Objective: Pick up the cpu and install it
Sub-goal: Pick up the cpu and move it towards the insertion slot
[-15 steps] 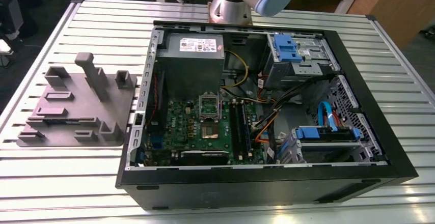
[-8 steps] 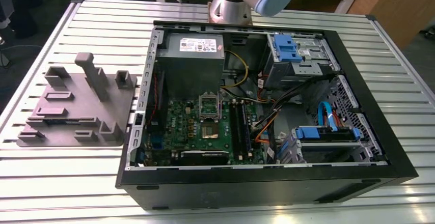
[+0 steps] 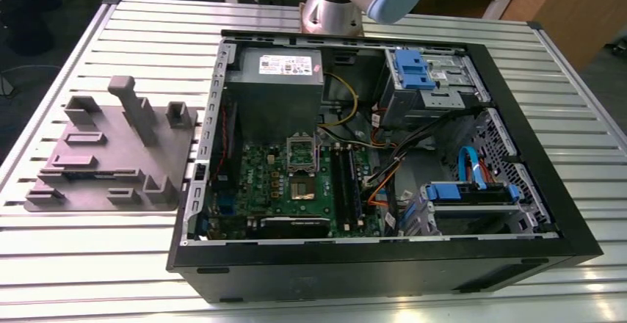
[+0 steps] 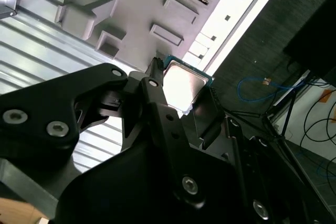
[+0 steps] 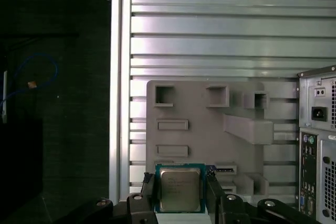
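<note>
cpu [image 5: 179, 190] 1 | gripper [image 5: 180, 199] 1 | arm [image 3: 333, 7] 1 | plate [image 3: 98, 163] 1 | case [image 3: 392, 268] 1 | motherboard [image 3: 260, 191] 1 | power supply [image 3: 279, 92] 1 | blue brackets [image 3: 412, 66] [image 3: 470, 193] 2 | table [image 3: 147, 44] 1

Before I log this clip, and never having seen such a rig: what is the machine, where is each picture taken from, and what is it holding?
The machine is one robot arm with a two-fingered gripper at its end. The exterior view comes from a camera off the arm, looking down on a slatted metal table. On the table lies an open computer case with a green motherboard inside. To the exterior view's left of the case is a grey plastic plate with upright blocks. The two wrist views come from cameras riding on the arm near the gripper. In both wrist views the black fingers are closed on the cpu, a small square chip with a silvery top. It is held in the air above the grey plate and is not yet in the motherboard.
</note>
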